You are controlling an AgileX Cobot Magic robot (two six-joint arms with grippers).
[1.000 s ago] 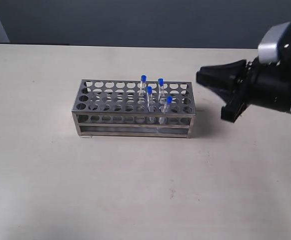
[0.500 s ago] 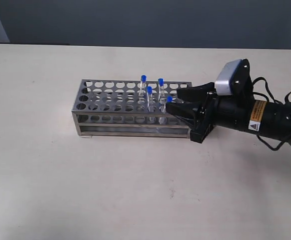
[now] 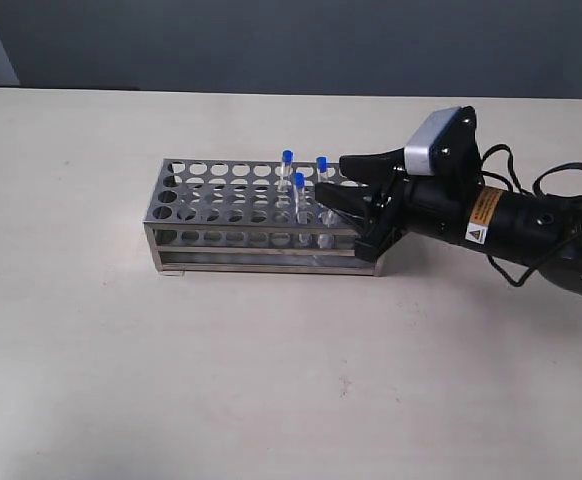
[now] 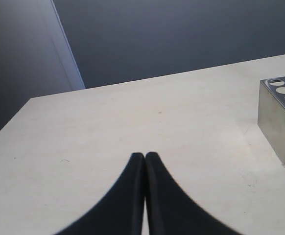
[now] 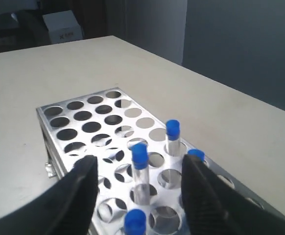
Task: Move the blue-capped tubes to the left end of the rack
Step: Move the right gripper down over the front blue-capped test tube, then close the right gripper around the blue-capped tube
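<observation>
The right gripper (image 5: 138, 164) hangs with its two black fingers (image 5: 79, 196) spread apart and grasping nothing, straddling the near end of a stainless-steel rack (image 5: 64, 125). Two of the four blue-capped tubes (image 5: 139, 155) stand in the gap between those fingers, one level with the fingertips and one further back toward the wrist; neither finger appears to touch them. A third tube sits just beside one fingertip, partly hidden by it, and the fourth stands beyond the tips, deeper into the rack. All four are upright in holes at the gripper's end of the rack, while the holes stretching away from the fingers to the far end hold nothing. The top plate shows four rows of round holes. In the exterior view only three blue caps show, the fourth covered by the gripper.

The left gripper (image 4: 144, 155) is well apart from the tubes, its two fingers pressed together on nothing above the pale table (image 4: 157, 122), with one corner of the rack off to the side ahead of its tips.
</observation>
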